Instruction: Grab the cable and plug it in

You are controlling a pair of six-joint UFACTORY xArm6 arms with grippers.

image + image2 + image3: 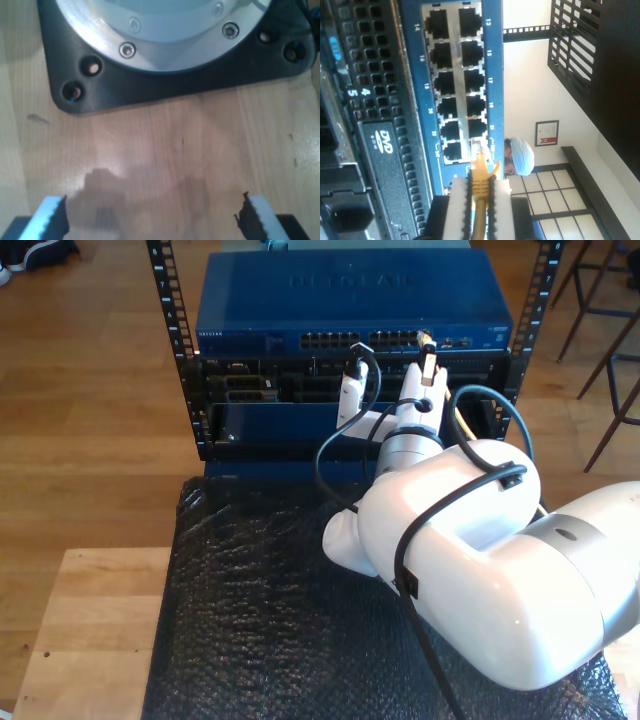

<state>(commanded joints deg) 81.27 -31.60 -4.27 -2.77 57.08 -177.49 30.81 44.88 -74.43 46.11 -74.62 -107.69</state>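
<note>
Yellow rubber and clear plastic sit pinched between the pale ribbed pads [503,210] of our second gripper [481,210]: its jaws are closed on the cable [479,187] just behind the plug, the cord running back between the fingers. In the second wrist view the clear tip of the plug is right at the mouth of a port in the blue network switch [415,25], in the last pair of the double row of sockets, near the numbers 21 and 22; whether it is seated or only touching the opening we cannot tell. Beside the switch in that view is a black perforated panel with a DVD logo [385,140]. In the exterior view the switch [350,300] lies at the top of a black rack [180,370] at about 12 o'clock, and the white arm [470,550] reaches up from about 4 o'clock, its gripper [427,352] holding the yellow plug [425,338] against the port row towards 1 o'clock. Black hoses [340,440] loop around the wrist. Below the rack a sheet of dark bubble wrap [250,610] covers the table, with bare pale wood [80,640] at 8 o'clock. Our first gripper [150,215] is spread wide with nothing between its fingers [50,217]; it hangs over a wooden surface [175,150], facing a black base plate [150,85] that carries a silver bolted flange [165,45].
</note>
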